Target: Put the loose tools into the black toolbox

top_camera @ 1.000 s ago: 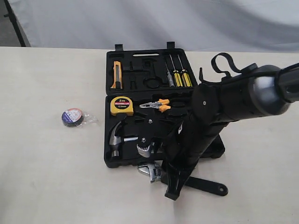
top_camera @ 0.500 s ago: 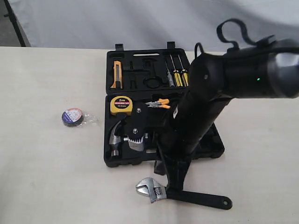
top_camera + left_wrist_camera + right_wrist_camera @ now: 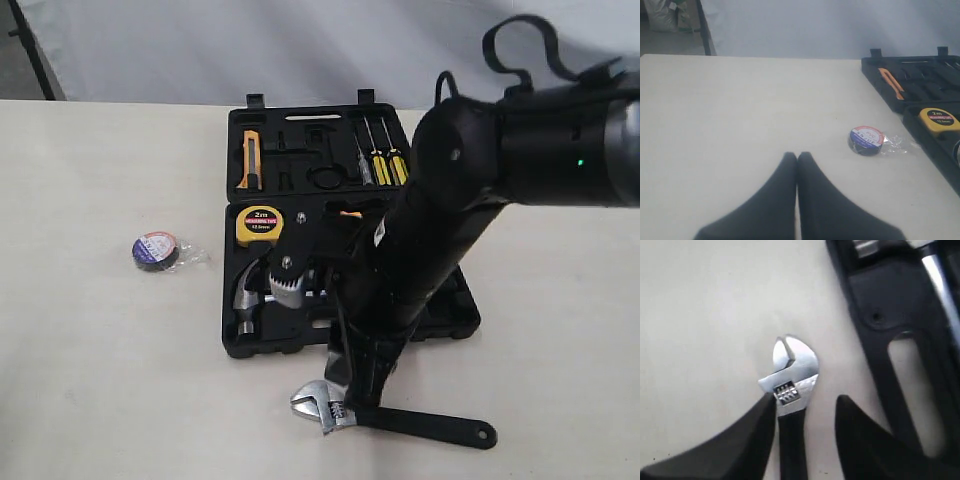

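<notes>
While the silver adjustable wrench point(image 3: 410, 421) lies flat on the table point(image 3: 90, 380) just in front of the black toolbox point(image 3: 232, 345), the exterior view shows the right gripper point(image 3: 350, 400) hovering above its neck. The steel claw hammer point(image 3: 248, 295) lies inside the lower case half. The small black tape roll point(image 3: 155, 250) rests on the table well apart from the case, in a clear wrapper.

Left wrist view: the left gripper point(image 3: 797, 156) has its fingers pressed together on nothing. The tape roll point(image 3: 866, 140) lies near it, beside the toolbox point(image 3: 871, 67).

Right wrist view: the right gripper point(image 3: 805, 401) stands with its jaws apart, above the wrench point(image 3: 790, 385) just behind the head. One finger lines up close to the neck; the other shows a clear gap. The toolbox point(image 3: 875, 315) is alongside.

Procedure for the step in hand, the grasp:
- Centre the handle between the fingers before closing, so the tool does not swivel.
- Clamp on the black handle, not the head (polished steel likely gives poor purchase).
- Lift clear of the case rim, then align the tool with its recess.

Appearance: bright steel head, curved jaw, knurled adjusting screw, slim black handle
</notes>
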Controlling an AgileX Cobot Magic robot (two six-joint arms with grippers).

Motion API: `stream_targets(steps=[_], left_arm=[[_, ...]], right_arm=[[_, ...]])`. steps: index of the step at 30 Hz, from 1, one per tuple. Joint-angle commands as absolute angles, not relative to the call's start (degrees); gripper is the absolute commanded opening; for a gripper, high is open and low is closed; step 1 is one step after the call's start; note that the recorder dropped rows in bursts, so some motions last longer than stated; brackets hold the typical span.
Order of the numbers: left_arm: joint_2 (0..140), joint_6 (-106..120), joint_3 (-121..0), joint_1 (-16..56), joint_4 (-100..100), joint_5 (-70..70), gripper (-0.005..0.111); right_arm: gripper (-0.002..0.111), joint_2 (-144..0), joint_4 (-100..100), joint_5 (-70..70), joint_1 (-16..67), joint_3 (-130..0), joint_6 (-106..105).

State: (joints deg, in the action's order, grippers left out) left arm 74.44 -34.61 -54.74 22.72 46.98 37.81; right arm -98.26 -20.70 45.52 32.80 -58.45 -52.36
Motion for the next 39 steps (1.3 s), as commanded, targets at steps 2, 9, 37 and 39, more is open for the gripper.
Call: stream_targets(steps=[2,9,37,39], left_arm=[[73.98,-35.20,-54.20,22.53,46.20,36.83,0.001],[73.98,-35.20,-54.20,22.53,46.20,36.83,0.001],[73.98,-35.20,-54.20,22.53,46.20,36.83,0.001],[73.98,-35.20,-54.20,22.53,46.20,36.83,0.001]], right_arm=[[0.054,-98.35,-20.30,39.94,34.17,-53.06,-52.00],[0.054,-98.97,-20.53,34.59,34.20,-49.61,-52.92],[-0.001,-107.08,-16.41,42.78,35.25,-56.03,-50.60],[-0.001,-105.11,-15.99,43.68,35.91,-57.42,-50.98]])
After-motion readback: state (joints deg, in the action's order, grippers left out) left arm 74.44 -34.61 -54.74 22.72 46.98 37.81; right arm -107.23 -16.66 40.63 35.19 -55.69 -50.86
